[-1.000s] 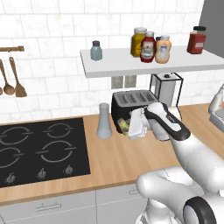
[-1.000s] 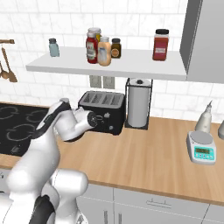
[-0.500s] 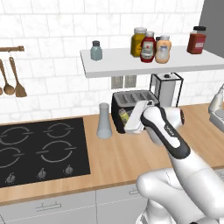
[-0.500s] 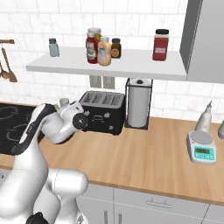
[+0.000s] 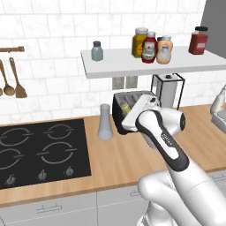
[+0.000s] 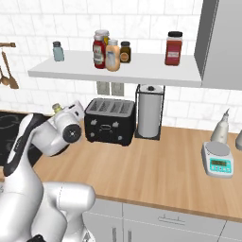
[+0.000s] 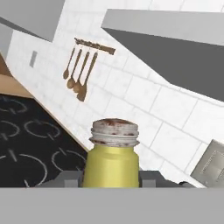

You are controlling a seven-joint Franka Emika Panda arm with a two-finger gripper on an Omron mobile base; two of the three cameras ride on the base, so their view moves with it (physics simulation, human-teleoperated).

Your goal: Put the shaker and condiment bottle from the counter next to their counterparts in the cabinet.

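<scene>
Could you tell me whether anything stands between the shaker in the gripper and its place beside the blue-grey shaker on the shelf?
The shaker is held in the gripper, below the shelf. The shelf's front edge lies between it and the blue-grey shaker. The board beside that shaker looks free.

Count by kind:
- Shakers: two. One yellow shaker [image 7: 112, 158] between the gripper [image 7: 111, 177] fingers; one blue-grey shaker [image 5: 97, 50] above it on the shelf [image 5: 132, 66].
- Bottles and jars up there: five, to the gripper's upper right.
- Hanging spoons [image 7: 78, 74]: four.
- Toaster [image 6: 109, 121]: one.
- Hob burners: at least five.
</scene>
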